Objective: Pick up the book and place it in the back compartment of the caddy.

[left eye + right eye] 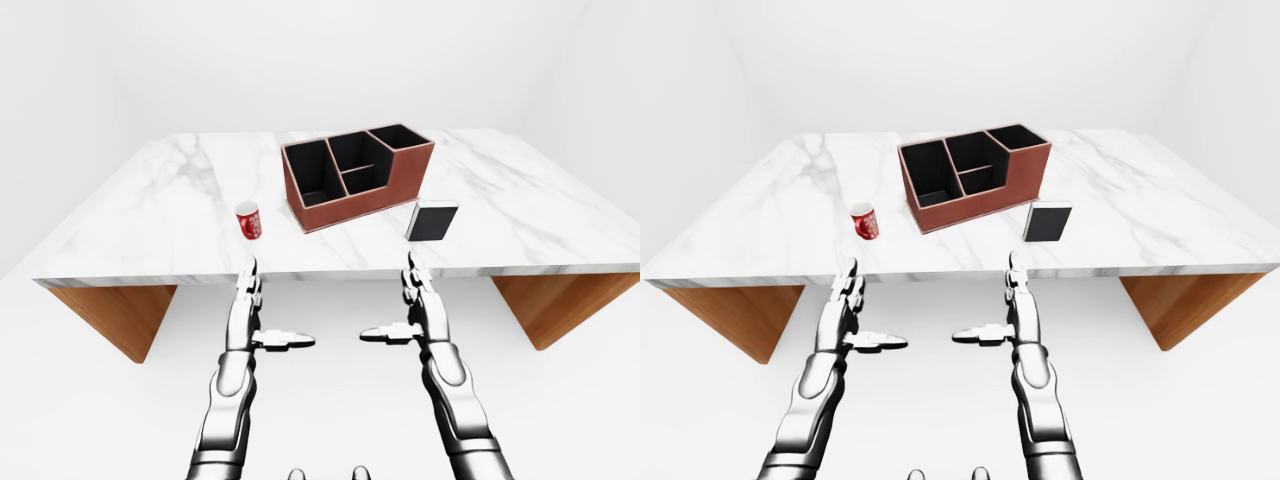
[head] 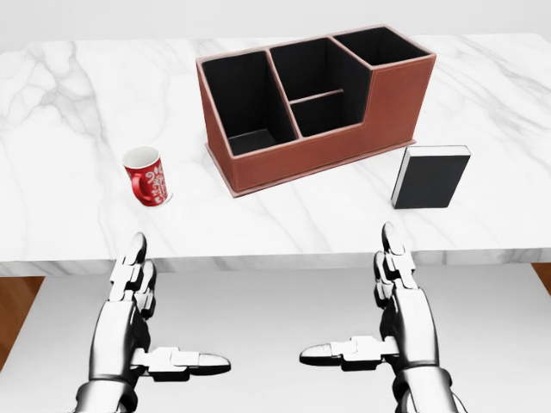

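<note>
A black book (image 2: 430,176) stands upright on the marble table (image 2: 69,129), just right of the brown caddy (image 2: 314,146). The caddy has several black-lined compartments, open upward, and is turned at an angle. My left hand (image 2: 151,323) and right hand (image 2: 379,318) hang below the table's near edge, both open with fingers straight and thumbs pointing inward. Neither touches anything. The right hand lies below the book in the head view, well short of it.
A red mug with a white pattern (image 2: 148,175) stands left of the caddy near the table's lower edge. Wooden table supports (image 1: 120,315) show under both ends. White floor and walls surround the table.
</note>
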`<state>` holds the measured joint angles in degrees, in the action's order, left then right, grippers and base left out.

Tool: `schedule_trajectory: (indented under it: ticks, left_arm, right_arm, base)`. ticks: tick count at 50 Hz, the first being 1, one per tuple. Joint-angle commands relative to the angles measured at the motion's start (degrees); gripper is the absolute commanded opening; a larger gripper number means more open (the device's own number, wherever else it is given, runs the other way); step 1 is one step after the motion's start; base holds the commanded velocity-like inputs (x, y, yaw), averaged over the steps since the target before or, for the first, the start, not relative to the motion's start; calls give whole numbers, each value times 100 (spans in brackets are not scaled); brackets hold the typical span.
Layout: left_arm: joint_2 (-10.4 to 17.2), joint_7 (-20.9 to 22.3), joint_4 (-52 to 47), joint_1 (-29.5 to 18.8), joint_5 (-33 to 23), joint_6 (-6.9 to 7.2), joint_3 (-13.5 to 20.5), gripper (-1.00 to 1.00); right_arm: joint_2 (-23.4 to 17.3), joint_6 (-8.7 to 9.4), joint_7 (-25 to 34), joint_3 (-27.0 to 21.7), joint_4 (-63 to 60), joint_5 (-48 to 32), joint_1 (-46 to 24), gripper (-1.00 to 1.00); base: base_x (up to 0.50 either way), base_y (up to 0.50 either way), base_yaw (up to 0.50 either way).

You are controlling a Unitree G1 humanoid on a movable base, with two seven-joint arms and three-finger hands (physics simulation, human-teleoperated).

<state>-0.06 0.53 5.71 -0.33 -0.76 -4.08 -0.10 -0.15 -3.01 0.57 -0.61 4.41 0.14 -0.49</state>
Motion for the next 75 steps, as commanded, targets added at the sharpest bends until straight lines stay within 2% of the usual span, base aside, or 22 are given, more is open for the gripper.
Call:
schedule_trajectory:
  ticks: [1, 11, 12, 14, 16, 20, 21, 22, 23, 25, 27, 32, 46, 63, 75]
  left_arm:
    - [-20, 78, 1149, -54, -152, -92, -73, 100]
    - [28, 144, 383, 29, 0, -92, 1, 100]
    - [34, 152, 335, 28, 13, -92, 11, 100]
    - [47, 169, 81, 60, 46, 15, 33, 100]
    - [60, 182, -193, 100, 66, 207, 48, 100]
    - [85, 208, -523, 106, 114, 468, 107, 100]
    - [101, 214, -706, 113, 139, 612, 139, 100]
    - [108, 221, -791, 112, 158, 683, 162, 100]
    - [108, 222, -797, 112, 159, 688, 164, 100]
    - [123, 232, -980, 106, 190, 840, 207, 100]
    - [130, 235, -1068, 102, 194, 907, 230, 100]
    - [143, 247, -1370, 120, 204, 908, 265, 100]
    - [217, 304, -2036, 48, 310, 908, 485, 100]
    - [239, 356, -2481, 62, 222, 908, 543, 100]
    - [251, 384, -2695, 56, 265, 908, 605, 100]
  right_arm:
    - [-26, -199, 106, -92, 999, 127, -151, 100]
    - [-35, -199, 67, -18, 431, 53, -10, 100]
    - [-36, -159, 71, -13, 353, 45, 10, 100]
    - [-40, -16, 77, -5, 130, 25, 58, 100]
    - [-45, 150, 87, -1, -97, 9, 95, 100]
    - [-50, 404, 119, -2, -468, -8, 161, 100]
    - [-51, 507, 128, -2, -603, -9, 181, 100]
    - [-52, 545, 130, -8, -654, -12, 187, 100]
    - [-51, 547, 131, -9, -658, -13, 187, 100]
    - [-53, 615, 141, -20, -741, -15, 196, 100]
    - [-56, 614, 146, -29, -730, -26, 193, 100]
    - [-68, 801, 152, -41, -982, -49, 213, 100]
    - [-119, 801, 259, -180, -2277, -36, 262, 100]
    - [-238, 801, 340, -560, -2881, 101, 74, 100]
    - [-265, 801, 391, -623, -3174, 105, 65, 100]
  base:
    - [0, 0, 0]
    - [0, 0, 0]
    - [0, 0, 0]
    - [0, 0, 0]
    - [0, 0, 0]
    - [0, 0, 0]
    - [0, 0, 0]
    - [0, 0, 0]
    - [0, 0, 0]
    - [0, 0, 0]
    - [0, 0, 0]
    - [0, 0, 0]
    - [0, 0, 0]
    - [0, 0, 0]
    - [0, 0, 0]
